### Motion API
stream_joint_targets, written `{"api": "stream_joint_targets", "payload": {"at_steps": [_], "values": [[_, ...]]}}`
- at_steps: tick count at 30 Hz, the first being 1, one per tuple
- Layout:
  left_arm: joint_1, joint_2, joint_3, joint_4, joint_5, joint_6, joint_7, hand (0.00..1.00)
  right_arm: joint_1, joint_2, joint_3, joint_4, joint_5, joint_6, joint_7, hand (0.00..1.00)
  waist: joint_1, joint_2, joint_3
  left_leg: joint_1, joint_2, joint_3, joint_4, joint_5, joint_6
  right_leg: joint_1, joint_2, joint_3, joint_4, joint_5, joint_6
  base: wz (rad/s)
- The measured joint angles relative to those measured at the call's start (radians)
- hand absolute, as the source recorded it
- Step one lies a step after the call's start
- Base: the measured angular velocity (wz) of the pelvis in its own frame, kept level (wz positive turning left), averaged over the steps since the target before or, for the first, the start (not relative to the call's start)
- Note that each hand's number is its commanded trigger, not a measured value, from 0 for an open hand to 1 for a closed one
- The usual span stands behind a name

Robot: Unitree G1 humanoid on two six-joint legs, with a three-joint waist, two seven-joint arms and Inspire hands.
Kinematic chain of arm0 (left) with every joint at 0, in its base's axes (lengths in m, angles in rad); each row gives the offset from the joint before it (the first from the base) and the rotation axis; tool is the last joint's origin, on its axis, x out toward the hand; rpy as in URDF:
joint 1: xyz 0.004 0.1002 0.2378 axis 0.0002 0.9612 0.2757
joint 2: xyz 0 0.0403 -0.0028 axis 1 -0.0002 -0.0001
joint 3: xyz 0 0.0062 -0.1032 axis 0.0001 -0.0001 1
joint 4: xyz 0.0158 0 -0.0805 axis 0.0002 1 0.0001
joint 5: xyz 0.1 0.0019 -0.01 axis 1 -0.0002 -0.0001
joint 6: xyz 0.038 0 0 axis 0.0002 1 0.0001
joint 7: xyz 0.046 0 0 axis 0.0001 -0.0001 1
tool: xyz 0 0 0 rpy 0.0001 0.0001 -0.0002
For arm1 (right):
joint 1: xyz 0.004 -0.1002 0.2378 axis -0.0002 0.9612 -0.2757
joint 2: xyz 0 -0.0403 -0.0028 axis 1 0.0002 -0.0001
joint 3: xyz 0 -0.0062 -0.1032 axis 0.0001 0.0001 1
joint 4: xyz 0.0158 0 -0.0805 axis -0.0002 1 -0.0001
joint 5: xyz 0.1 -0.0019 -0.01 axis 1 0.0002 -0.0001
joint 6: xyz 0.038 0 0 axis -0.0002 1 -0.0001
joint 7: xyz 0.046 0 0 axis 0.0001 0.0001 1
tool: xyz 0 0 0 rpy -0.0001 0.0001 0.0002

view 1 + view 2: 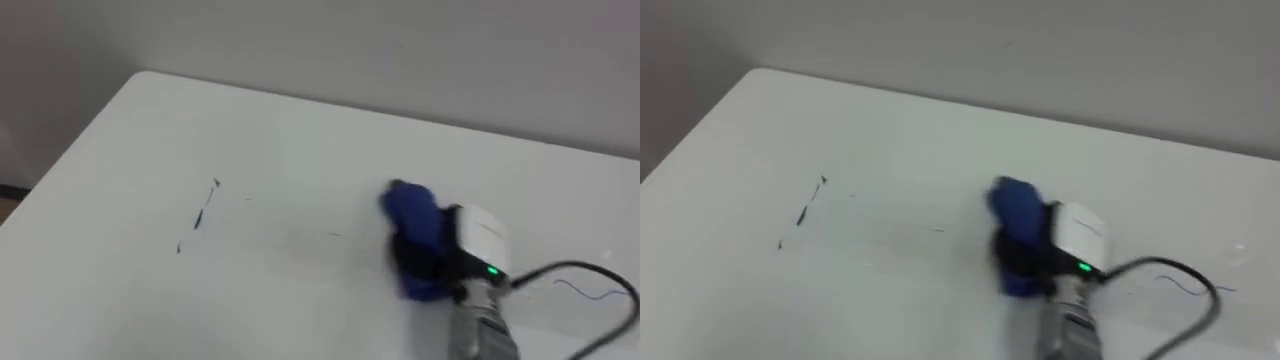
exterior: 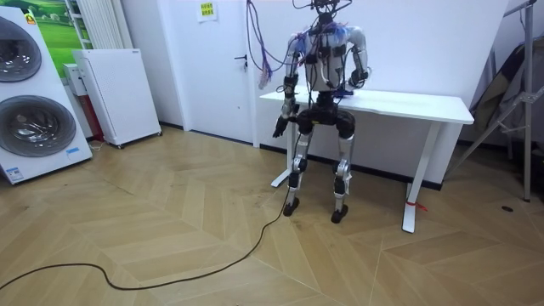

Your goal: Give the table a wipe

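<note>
A white table (image 1: 120, 150) (image 1: 730, 140) carries a short dark pen mark (image 1: 205, 215) (image 1: 805, 212) at its left and faint streaks (image 1: 330, 235) near the middle. My right hand (image 1: 440, 258) (image 1: 1035, 255) sweeps across the tabletop right of centre, its dark fingers curled round a blue cloth (image 1: 412, 212) (image 1: 1014, 205) that bulges out ahead of the hand. The cloth lies well to the right of the dark mark. In the room view I stand at the table's front edge (image 2: 399, 106), and my left hand (image 2: 278, 129) hangs down beside my hip.
A thin blue scribble (image 1: 590, 293) marks the table at the right. The table's far edge runs along a white wall (image 1: 400, 50). In the room stand a white cabinet (image 2: 119, 93), stacked washing machines (image 2: 30, 102) and a tripod (image 2: 518, 93).
</note>
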Motion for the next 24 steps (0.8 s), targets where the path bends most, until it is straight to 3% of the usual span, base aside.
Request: {"api": "stream_joint_targets", "payload": {"at_steps": [3,6,8,12,15,18,20,24], "values": [[0.072,0.002,0.009,-0.061,0.000,0.015,-0.018,0.00,0.018,-0.005,-0.020,0.047,-0.009,-0.032,-0.008,1.00,-0.008,0.011,-0.0022,-0.003,-0.009,-0.044,0.003,0.004,0.006,0.029,-0.016,-0.047,-0.017,-0.010,0.010,0.47],[0.117,0.002,0.039,-0.070,0.002,0.024,-0.018,0.00,0.103,-0.050,-0.110,0.069,0.008,-0.102,-0.112,1.00,-0.049,0.011,-0.0051,0.004,-0.018,-0.007,0.008,0.006,0.009,0.066,-0.034,-0.085,-0.035,-0.016,0.019,0.38],[0.127,0.005,0.105,-0.064,0.058,0.017,-0.023,0.00,0.203,-0.102,-0.236,0.092,0.054,-0.144,-0.220,1.00,-0.069,0.004,-0.0071,0.023,-0.033,0.007,0.008,0.009,0.014,0.101,-0.051,-0.105,-0.061,-0.023,0.031,0.29],[0.128,0.041,0.149,-0.053,0.084,0.019,-0.040,0.00,0.248,-0.160,-0.366,0.218,0.134,-0.152,-0.341,1.00,-0.088,-0.001,-0.0138,0.049,-0.036,0.037,0.008,0.009,0.014,0.140,-0.054,-0.107,-0.069,-0.025,0.035,-0.02],[0.102,0.032,0.139,-0.049,0.082,0.014,-0.042,0.00,0.232,-0.169,-0.385,0.247,0.169,-0.133,-0.341,1.00,-0.087,0.001,-0.0150,0.059,-0.034,0.058,0.008,0.007,0.016,0.142,-0.052,-0.095,-0.065,-0.024,0.034,-0.11],[0.068,0.009,0.103,-0.021,0.080,0.007,-0.039,0.00,0.178,-0.126,-0.361,0.241,0.173,-0.066,-0.304,1.00,-0.068,0.002,-0.0151,0.070,-0.028,0.054,-0.006,0.002,0.024,0.134,-0.038,-0.071,-0.059,-0.018,0.026,-0.24],[0.048,0.000,0.045,-0.014,0.070,0.012,-0.035,0.00,0.156,-0.114,-0.253,0.147,0.165,-0.005,-0.223,1.00,-0.025,0.002,-0.0152,0.068,-0.023,0.047,-0.004,-0.004,0.025,0.103,-0.023,-0.043,-0.042,-0.006,0.014,-0.52],[-0.006,-0.007,-0.002,0.018,0.040,0.018,-0.035,0.00,0.064,-0.040,-0.075,0.075,0.127,0.032,-0.097,1.00,-0.003,-0.002,-0.0137,0.044,-0.019,-0.002,-0.003,-0.004,0.024,0.075,-0.006,-0.043,-0.041,0.006,0.001,-0.13]]}}
